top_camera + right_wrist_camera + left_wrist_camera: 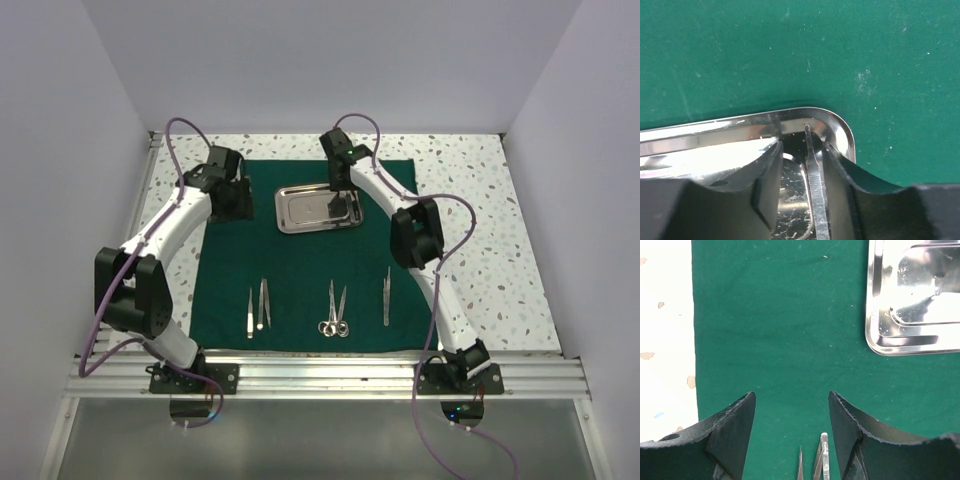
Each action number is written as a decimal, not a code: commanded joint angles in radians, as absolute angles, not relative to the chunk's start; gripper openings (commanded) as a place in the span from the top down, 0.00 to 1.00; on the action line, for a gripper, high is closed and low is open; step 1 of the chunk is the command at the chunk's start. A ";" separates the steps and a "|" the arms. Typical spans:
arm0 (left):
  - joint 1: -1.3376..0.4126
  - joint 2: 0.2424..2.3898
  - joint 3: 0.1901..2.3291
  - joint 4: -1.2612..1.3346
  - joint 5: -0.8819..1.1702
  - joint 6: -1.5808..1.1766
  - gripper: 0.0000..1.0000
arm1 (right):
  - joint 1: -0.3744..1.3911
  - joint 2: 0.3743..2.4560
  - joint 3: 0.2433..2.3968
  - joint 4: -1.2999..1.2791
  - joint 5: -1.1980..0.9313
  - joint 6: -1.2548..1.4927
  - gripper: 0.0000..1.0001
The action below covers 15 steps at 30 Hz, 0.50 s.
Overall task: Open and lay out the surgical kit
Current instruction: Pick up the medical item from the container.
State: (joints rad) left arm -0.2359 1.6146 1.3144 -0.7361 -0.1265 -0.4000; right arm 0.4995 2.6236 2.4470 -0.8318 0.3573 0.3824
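In the tray (840, 122) at the cloth's (220, 290) far middle, the right claw (802, 145) straddles slim tweezers (815, 190), jaws not yet pinching. Stiff, slippery steel: probably grip mid-shaft. The left claw (792, 400) hangs open over the cloth.

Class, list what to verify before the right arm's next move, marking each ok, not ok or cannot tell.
1. Dark green cloth wrap spread flat: ok.
2. Shiny rectangular steel tray resting on cloth: ok.
3. Slim steel instrument lies between right gripper fingers: ok.
4. Right jaws closed on it: not ok, gap on one side.
5. Left gripper open, empty: ok.
6. Steel scissors lying clear of tray: ok.
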 commanded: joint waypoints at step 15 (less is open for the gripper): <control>-0.225 1.683 1.427 -0.793 -0.137 -0.371 0.37 | 0.476 2.626 2.384 -0.807 0.310 0.454 0.72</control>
